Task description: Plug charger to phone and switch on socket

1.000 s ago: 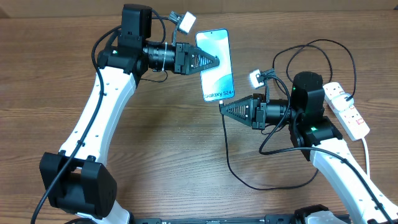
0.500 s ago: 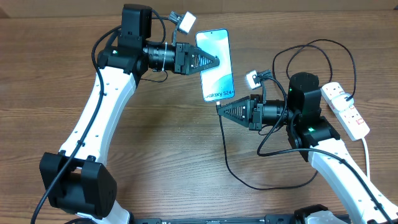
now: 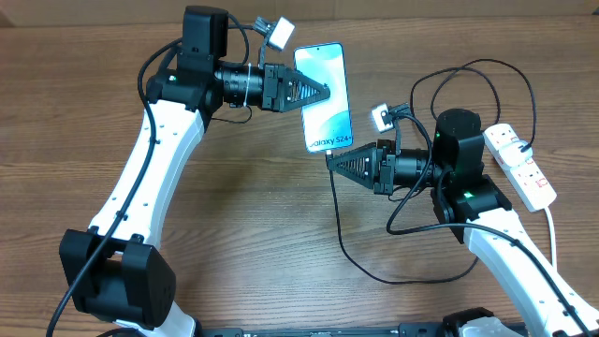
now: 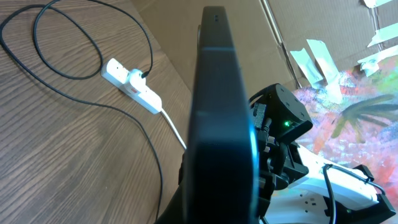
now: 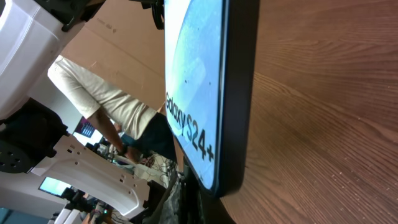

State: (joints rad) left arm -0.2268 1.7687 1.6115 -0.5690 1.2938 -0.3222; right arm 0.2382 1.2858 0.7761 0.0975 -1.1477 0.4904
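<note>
My left gripper (image 3: 324, 93) is shut on the phone (image 3: 328, 67) at its side edge and holds it above the table, screen up, with the "Galaxy S24+" end toward my right arm. In the left wrist view the phone's dark edge (image 4: 221, 112) fills the middle and hides the fingers. My right gripper (image 3: 331, 160) is shut on the charger plug, right at the phone's lower end. The charger cable (image 3: 342, 234) trails from it across the table. The right wrist view shows the phone (image 5: 193, 81) close above the jaws (image 5: 208, 205). The socket (image 3: 526, 168) lies at the far right.
The black cable loops over the table in front of the right arm and again behind it, up to the white power strip, which also shows in the left wrist view (image 4: 134, 84). The strip's thick white cord (image 3: 552, 234) runs toward the front right.
My right gripper has moved a little left with the plug, closing on the phone's lower end. The left arm and the phone have not moved.
</note>
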